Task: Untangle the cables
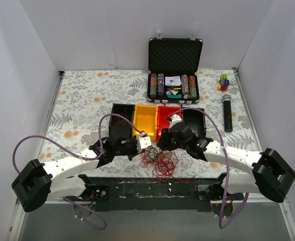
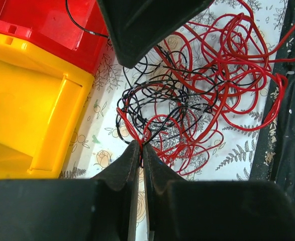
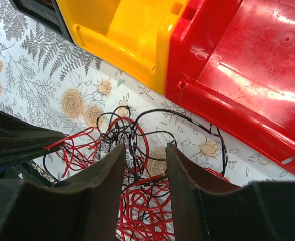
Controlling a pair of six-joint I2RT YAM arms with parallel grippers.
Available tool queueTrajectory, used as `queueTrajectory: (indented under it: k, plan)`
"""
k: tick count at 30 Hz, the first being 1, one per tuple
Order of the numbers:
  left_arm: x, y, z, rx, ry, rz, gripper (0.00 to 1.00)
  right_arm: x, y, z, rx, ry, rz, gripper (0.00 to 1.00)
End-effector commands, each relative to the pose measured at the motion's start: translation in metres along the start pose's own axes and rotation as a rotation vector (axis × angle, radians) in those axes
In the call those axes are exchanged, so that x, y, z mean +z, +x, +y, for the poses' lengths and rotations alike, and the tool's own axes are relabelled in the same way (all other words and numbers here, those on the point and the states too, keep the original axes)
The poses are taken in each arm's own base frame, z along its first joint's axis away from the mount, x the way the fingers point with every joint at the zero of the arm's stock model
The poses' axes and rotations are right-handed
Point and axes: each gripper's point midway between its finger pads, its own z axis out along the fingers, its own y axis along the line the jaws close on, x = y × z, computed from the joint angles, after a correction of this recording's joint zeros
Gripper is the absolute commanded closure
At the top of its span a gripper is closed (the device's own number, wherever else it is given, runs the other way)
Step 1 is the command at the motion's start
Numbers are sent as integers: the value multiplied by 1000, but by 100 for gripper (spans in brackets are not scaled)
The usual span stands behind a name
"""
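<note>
The cables (image 1: 160,163) lie in a loose nest of thin red and black strands on the floral tablecloth, near the front edge between the two arms. My left gripper (image 1: 146,144) is at the nest's upper left. In the left wrist view it (image 2: 140,148) is shut on a few red and black strands of the cables (image 2: 207,80). My right gripper (image 1: 163,143) is at the nest's upper right. In the right wrist view it (image 3: 144,150) is open, with its jaws on either side of black and red loops of the cables (image 3: 137,196), gripping nothing.
A row of bins stands just behind the nest: black (image 1: 121,120), yellow (image 1: 146,118), red (image 1: 167,116), black (image 1: 195,118). An open poker chip case (image 1: 175,70) is at the back. A microphone (image 1: 227,113) and toy blocks (image 1: 223,82) are at the right. The black table edge (image 1: 152,188) is close below.
</note>
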Motion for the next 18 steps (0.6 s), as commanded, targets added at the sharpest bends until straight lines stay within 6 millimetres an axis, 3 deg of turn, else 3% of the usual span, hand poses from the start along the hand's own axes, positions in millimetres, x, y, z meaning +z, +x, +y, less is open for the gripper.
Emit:
queueTrajectory:
  k: [1,11,15,18]
  plan:
    - [-6,-1,4,21,-17,-1,97,4,-18,16,2,-61,-74,57]
    - [-10,7,14,60,-39,33,97,11,-25,29,23,-84,-92,80]
    - [-19,13,18,117,-47,76,100,-3,-52,29,-15,-37,-162,99]
    - [-30,27,11,171,-20,125,100,-23,-79,31,-53,-5,-232,99]
